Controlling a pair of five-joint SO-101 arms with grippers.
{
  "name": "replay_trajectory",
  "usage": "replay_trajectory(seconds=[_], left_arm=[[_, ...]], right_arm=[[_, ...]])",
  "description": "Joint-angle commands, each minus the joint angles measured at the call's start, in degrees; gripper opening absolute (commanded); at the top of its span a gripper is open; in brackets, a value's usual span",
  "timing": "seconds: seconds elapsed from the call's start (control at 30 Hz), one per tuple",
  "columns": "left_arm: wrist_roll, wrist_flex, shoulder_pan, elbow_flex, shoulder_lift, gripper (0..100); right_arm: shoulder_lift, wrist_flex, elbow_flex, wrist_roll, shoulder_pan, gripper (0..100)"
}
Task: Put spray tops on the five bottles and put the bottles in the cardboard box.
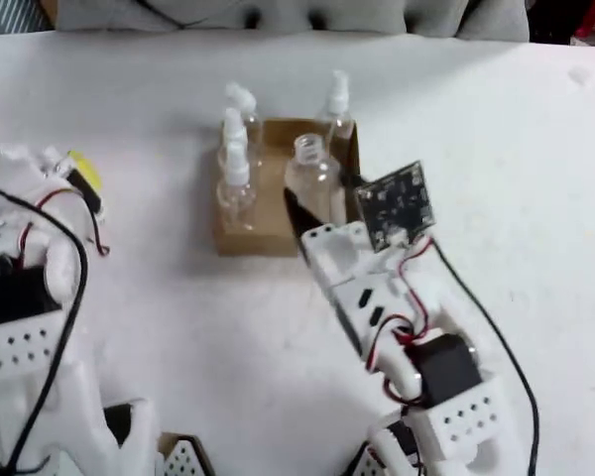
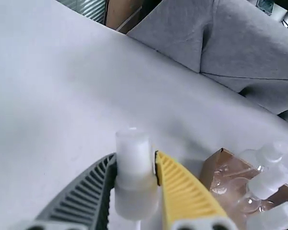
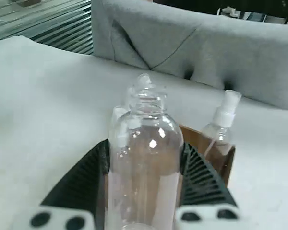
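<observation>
The cardboard box sits mid-table, toward the far edge. Three capped bottles stand in a row along its left side and a fourth capped bottle at its back right corner. In front of that one, the uncapped bottle stands between the right gripper's fingers. Well left of the box, the left gripper holds a spray top above the table.

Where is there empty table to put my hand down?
The table is bare right of the box, behind it up to the grey cushions, and between the box and the left arm. The front strip between both arms is narrower. The box is crowded: four topped bottles, plus the right gripper holding an open bottle there.
</observation>
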Motion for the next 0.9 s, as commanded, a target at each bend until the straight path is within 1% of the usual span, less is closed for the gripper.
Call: replay_trajectory(seconds=[0.0, 0.07, 0.17, 0.23, 0.37, 0.47, 0.57, 0.67, 0.77, 0.8, 0.87], left_arm=[[-0.4, -3.1, 2.2, 1.8, -8.0, 2], [-0.4, -5.6, 4.0, 4.6, -11.8, 2], [0.1, -11.2, 4.9, 9.2, -16.9, 2], [4.5, -15.4, 4.7, 12.1, -19.6, 2], [17.2, -22.0, 4.4, 15.6, -22.5, 2], [22.0, -24.7, 4.4, 15.8, -22.7, 2], [24.6, -28.3, 4.1, 15.7, -22.9, 2], [27.2, -30.4, 0.2, 15.6, -22.9, 2], [31.4, -30.1, -4.4, 14.2, -22.9, 2], [32.6, -29.7, -5.5, 13.9, -23.0, 2], [35.0, -26.3, -7.7, 12.8, -23.2, 2]], right_arm=[[-1.9, -6.6, 4.2, -1.4, -3.3, 1.6], [-4.9, -9.2, 8.2, -1.6, -5.1, 1.6], [-12.0, -12.3, 15.0, -1.6, -8.4, 1.6], [-17.6, -14.3, 19.7, -1.2, -10.9, 1.6], [-26.8, -18.5, 27.9, -1.2, -16.7, 1.6], [-31.0, -22.0, 32.3, -1.1, -19.9, 1.6], [-32.7, -24.7, 35.8, -1.1, -21.6, 1.6], [-32.7, -25.1, 36.8, -1.1, -22.5, 1.6], [-32.8, -24.8, 36.9, -1.1, -22.5, 1.6], [-32.8, -24.7, 36.9, -1.1, -22.5, 1.6], [-32.8, -24.7, 36.9, -1.1, -22.5, 1.6]])
